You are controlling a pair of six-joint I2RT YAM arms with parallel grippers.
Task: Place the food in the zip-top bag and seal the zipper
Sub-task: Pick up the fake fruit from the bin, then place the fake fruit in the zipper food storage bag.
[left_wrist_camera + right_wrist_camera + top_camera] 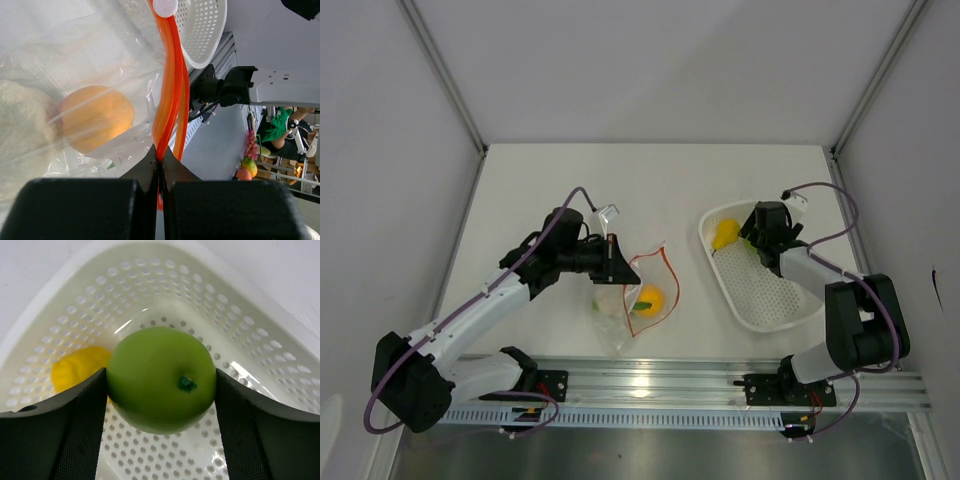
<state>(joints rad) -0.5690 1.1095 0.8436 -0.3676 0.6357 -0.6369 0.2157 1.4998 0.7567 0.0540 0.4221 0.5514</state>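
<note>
The zip-top bag point(638, 310) lies in the middle of the table with its mouth held up. Inside it are an orange round fruit point(650, 298) point(97, 117) and a whitish piece point(20, 135). My left gripper point(612, 250) point(160, 159) is shut on the zipper point(170, 90), the red-orange strip along the bag's mouth. In the white basket point(775, 300), my right gripper point(758, 240) point(160, 385) is shut on a green apple point(160, 377), one finger against each side. A yellow pear point(725, 233) point(75, 372) lies just left of the apple.
The white perforated basket point(150, 290) sits at the table's right side, close to the right wall. An aluminium rail point(720, 385) carrying both arm bases runs along the near edge. The zipper's white slider point(165, 7) sits at the strip's far end.
</note>
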